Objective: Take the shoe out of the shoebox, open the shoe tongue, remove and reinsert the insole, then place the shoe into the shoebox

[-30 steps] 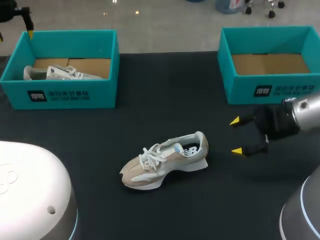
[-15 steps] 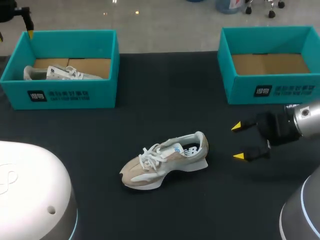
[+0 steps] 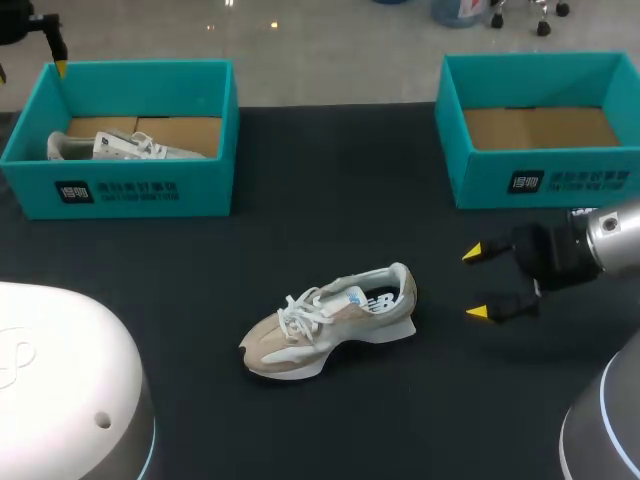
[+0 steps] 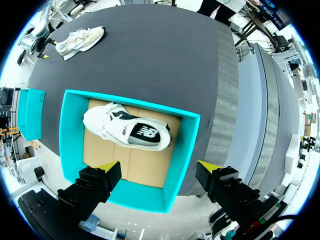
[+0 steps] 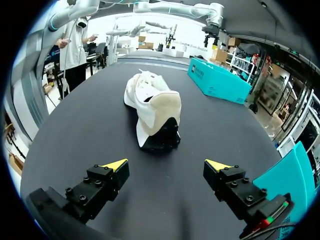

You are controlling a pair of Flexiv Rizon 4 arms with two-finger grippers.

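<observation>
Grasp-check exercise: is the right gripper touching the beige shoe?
No, the right gripper hangs open beside the beige shoe, clearly apart from it.

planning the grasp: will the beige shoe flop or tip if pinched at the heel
The beige shoe likely slides rather than tips: it sits upright on a wide flat sole. Its soft-looking heel collar probably flexes when pinched.

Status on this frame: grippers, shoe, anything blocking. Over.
Right gripper open, empty, facing heel of beige sneaker on table. Left gripper open above left shoebox, white sneaker inside. Nothing between right gripper and beige sneaker.
</observation>
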